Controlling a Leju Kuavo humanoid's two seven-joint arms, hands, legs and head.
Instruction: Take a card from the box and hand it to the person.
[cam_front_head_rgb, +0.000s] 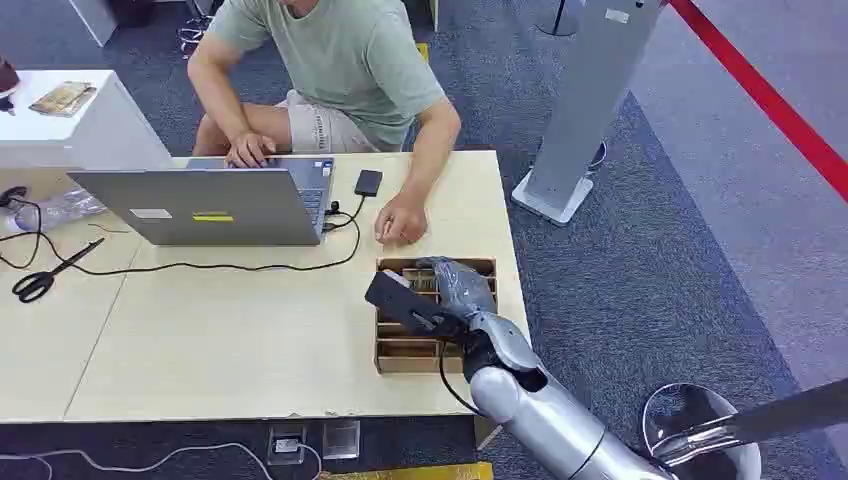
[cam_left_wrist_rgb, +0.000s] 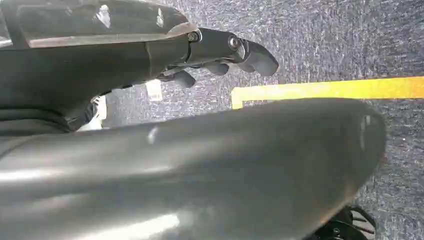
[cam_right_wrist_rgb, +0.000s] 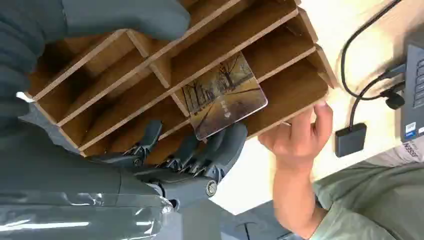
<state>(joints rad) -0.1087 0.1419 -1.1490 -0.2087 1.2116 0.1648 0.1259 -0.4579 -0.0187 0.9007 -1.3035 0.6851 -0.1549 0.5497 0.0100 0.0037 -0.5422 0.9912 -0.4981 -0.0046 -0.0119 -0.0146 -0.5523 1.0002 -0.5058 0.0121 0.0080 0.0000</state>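
The right hand (cam_front_head_rgb: 458, 285) sits over the wooden box (cam_front_head_rgb: 400, 352) in the lower middle of the head view. Its fingers (cam_right_wrist_rgb: 220, 145) touch the edge of a card (cam_right_wrist_rgb: 224, 96) standing in a slot; whether they grip it is hard to tell. The person's hand (cam_front_head_rgb: 402, 222) rests just above the box. The left hand (cam_left_wrist_rgb: 225, 52) hangs with fingers open, holding nothing.

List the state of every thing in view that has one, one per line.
Laptop: open, on the table.
Box: open-topped, on the table.
Card: standing tilted in the box, fingers at its edge.
Right hand: over the box.
Left hand: hanging, empty, fingers open.
Scissors: lying on the table.
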